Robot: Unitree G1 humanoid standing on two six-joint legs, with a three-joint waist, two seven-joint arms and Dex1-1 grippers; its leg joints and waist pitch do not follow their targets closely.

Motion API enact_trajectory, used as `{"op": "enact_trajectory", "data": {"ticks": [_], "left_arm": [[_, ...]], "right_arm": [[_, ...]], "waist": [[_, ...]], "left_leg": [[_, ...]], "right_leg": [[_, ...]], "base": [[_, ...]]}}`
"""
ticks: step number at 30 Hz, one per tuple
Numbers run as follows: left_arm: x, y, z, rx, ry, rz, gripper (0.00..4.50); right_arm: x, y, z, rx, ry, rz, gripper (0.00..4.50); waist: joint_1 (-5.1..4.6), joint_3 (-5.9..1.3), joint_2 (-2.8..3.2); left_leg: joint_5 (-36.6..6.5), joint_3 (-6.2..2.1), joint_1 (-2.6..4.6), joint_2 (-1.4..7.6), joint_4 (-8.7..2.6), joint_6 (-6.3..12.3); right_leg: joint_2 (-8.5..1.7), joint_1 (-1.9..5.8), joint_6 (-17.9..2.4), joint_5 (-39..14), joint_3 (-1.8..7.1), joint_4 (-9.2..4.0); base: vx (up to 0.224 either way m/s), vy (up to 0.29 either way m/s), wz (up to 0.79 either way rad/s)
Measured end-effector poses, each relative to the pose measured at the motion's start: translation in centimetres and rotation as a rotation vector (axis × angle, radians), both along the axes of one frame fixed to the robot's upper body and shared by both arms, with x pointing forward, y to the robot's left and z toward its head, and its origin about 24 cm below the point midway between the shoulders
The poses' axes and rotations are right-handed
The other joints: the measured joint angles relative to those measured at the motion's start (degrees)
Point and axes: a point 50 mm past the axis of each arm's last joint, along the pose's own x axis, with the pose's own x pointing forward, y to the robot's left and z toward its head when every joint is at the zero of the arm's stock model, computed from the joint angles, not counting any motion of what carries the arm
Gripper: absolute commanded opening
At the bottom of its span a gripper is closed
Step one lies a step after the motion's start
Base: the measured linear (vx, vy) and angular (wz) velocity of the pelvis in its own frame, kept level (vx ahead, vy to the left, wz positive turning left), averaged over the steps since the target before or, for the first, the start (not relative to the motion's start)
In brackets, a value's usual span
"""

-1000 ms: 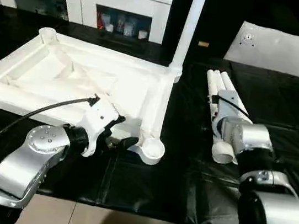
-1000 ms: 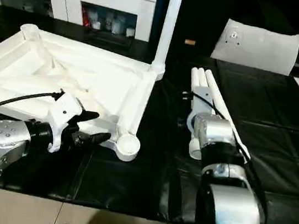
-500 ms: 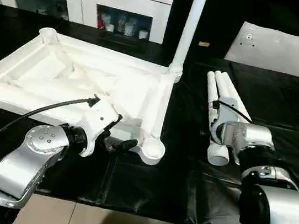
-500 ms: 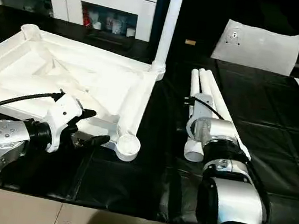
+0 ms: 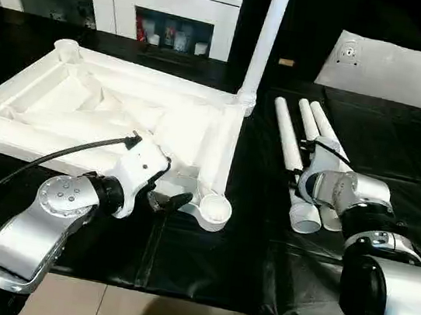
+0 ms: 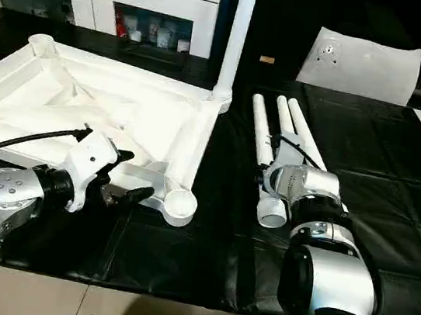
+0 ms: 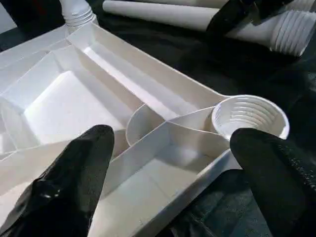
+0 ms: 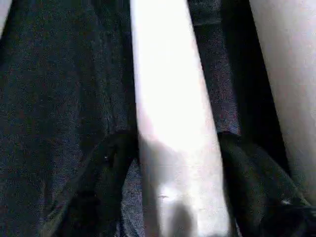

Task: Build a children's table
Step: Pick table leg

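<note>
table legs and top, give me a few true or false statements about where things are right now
1. One leg stands upright in a far corner socket of the table top. True.
2. Three loose legs lie on the black mat to the right of the top. True.
3. The near right corner socket already has a leg in it. False: it is empty.
4. The left gripper is clamped on a leg. False: its fingers stand wide apart beside the top's near edge, holding nothing.
5. The right gripper has a loose leg between its fingers. True.
6. The table top lies with its ribbed underside down. False: the ribs face up.
</note>
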Motion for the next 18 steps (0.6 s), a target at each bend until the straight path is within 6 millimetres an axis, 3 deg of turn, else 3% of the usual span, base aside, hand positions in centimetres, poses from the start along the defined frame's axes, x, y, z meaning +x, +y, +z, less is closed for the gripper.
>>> {"op": "enact_trajectory", "data": {"ticks": [11, 18], "left_arm": [[0.6, 0.1, 0.4, -0.013, -0.032, 0.024, 4.28], [1.8, -0.4, 1.9, -0.111, -0.07, 0.035, 4.28]], "right_arm": [[0.1, -0.5, 0.0, 0.139, -0.079, -0.08, 1.87], [1.1, -1.4, 3.8, 0.236, -0.435, -0.082, 1.85]], "waist": [[0.59, 0.04, 0.06], [1.19, 0.08, 0.14]], "left_leg": [[0.0, 0.01, -0.03, 0.0, 0.0, 0.0], [0.0, 0.02, -0.06, 0.01, -0.01, 0.0]], "right_leg": [[0.0, -0.02, -0.02, 0.01, 0.0, -0.01], [0.0, -0.05, -0.08, 0.05, 0.0, 0.01]], "base": [[0.0, 0.0, 0.0], [0.0, 0.0, 0.0]]}}
